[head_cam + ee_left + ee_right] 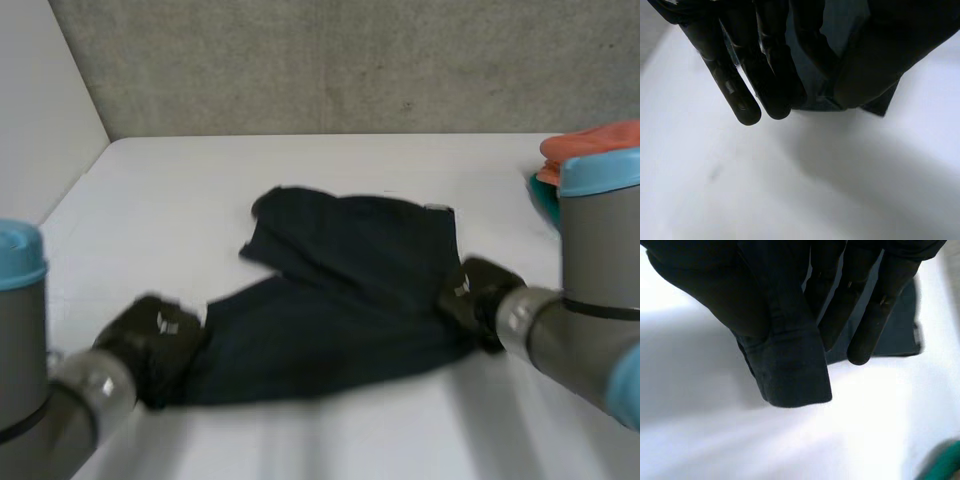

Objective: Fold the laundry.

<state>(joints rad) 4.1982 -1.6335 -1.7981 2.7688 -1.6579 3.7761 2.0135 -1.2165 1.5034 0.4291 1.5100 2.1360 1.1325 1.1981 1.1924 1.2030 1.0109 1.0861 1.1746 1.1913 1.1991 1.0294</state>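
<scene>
**A:** Where is the cloth?

**B:** One dark cloth (340,290) lies on the table (300,170), centre of the head view. It is partly spread, with a rumpled flap toward the upper middle.

**A:** Which way does it run?

**B:** Its long axis goes from lower left up to the right middle, straight from one hand to the other. Each hand has an end, so neither is nearer. The rest of the cloth lies beyond them, toward the back of the table.

**A:** The left hand?

**B:** The left hand (150,345) is at the lower-left corner. In its wrist view the fingers (765,75) are nearly straight, with fabric trapped between them and the thumb, so it is clamped on the cloth.

**A:** And the right?

**B:** The right hand (478,297) is on the right edge. Its wrist view has a stitched hem hanging out between the thumb and the fingers (860,325), pinched.

**A:** The next move?

**B:** I'd judge both hands lift the whole cloth up off the table, stretched between them.

**A:** Anything else?

**B:** One orange cloth (590,145) over one teal thing (545,200), upper right, well apart.
</scene>
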